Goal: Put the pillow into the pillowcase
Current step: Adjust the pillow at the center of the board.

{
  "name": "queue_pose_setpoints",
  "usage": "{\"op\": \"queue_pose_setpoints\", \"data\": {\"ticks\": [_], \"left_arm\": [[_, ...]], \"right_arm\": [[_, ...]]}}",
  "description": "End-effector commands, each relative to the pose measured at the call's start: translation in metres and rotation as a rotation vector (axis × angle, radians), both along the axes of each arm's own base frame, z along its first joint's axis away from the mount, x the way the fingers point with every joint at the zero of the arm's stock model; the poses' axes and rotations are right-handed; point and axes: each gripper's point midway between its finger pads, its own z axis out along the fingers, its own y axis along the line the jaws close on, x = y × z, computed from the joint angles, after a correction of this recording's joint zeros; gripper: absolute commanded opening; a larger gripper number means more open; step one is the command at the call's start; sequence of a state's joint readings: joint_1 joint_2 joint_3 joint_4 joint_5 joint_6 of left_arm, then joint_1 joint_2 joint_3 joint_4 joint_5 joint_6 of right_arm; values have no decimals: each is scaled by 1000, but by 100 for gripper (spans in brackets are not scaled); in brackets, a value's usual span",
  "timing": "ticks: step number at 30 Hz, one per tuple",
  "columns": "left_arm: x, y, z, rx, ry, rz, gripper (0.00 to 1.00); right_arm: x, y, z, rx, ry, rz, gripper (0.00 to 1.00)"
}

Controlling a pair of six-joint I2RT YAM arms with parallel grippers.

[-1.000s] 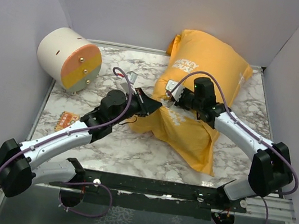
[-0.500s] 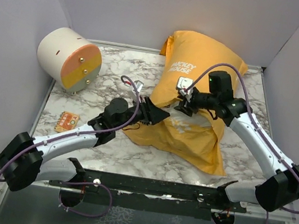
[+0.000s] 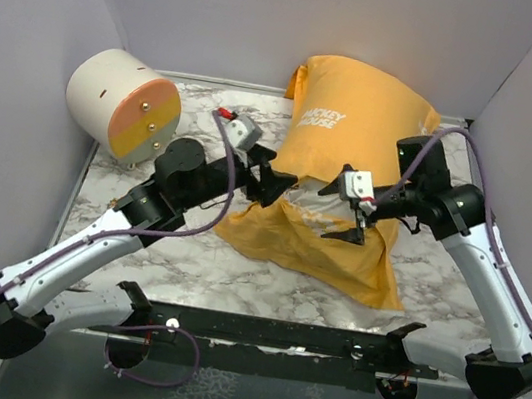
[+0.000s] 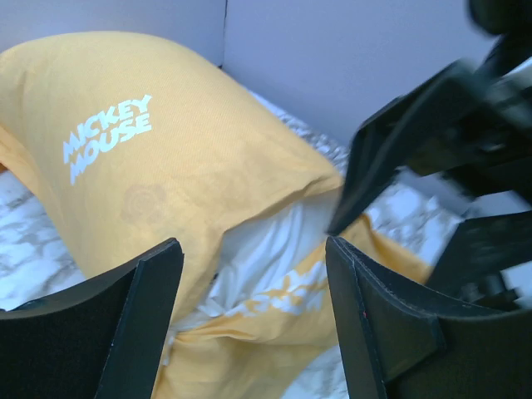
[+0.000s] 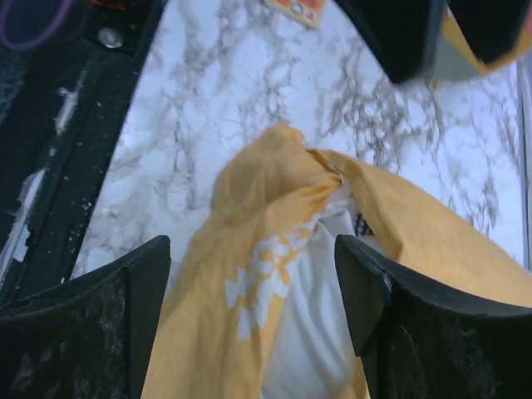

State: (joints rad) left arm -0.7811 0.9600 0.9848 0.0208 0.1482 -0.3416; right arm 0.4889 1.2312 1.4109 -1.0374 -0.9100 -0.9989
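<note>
marble bench fills the view, and on its far right half lies the orange-yellow pillowcase, plump at the far end with the white lettering up, its near end slack and crumpled. the white pillow sits inside it, only a strip showing at the gaping mouth, while the cream-and-orange cylinder lies at the far left, well apart. left tool and right tool both hang over that mouth, jaws spread wide, gripping nothing.
</note>
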Motion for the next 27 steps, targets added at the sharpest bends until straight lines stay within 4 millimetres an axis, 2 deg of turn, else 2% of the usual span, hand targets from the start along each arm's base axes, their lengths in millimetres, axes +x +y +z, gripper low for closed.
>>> {"op": "queue_pose_setpoints", "data": {"ticks": [1,3,4,6,8,12,15,17,18,19,21,25,27], "left_arm": [[13,-15,-65,369,-225,-145,74],[22,-24,-74,410,-328,-175,77],[29,-28,-79,426,-347,-175,77],[43,-34,-90,455,-337,-175,77],[60,-36,-101,480,-305,-139,76],[89,-27,-124,485,-233,-28,76],[100,-22,-133,451,-184,30,76],[99,-25,-137,426,-161,17,74],[98,-27,-138,413,-155,2,69],[97,-30,-140,404,-148,-15,54],[97,-34,-143,398,-130,-37,39],[96,-41,-154,401,-98,-88,28],[96,-44,-158,396,-88,-111,25]], "right_arm": [[-60,5,6,147,80,247,82],[-72,11,-16,182,178,308,80],[-72,13,-28,171,203,314,78],[-55,15,-49,118,193,253,73],[-26,17,-53,93,134,105,73],[7,16,-75,38,108,-53,71],[13,15,-89,28,112,-80,71],[5,16,-92,30,141,-44,71],[-4,17,-90,41,150,5,71],[-14,18,-86,56,165,53,71],[-22,19,-72,82,168,90,71],[-1,19,-50,63,115,2,71],[13,18,-51,35,106,-57,72]]}}
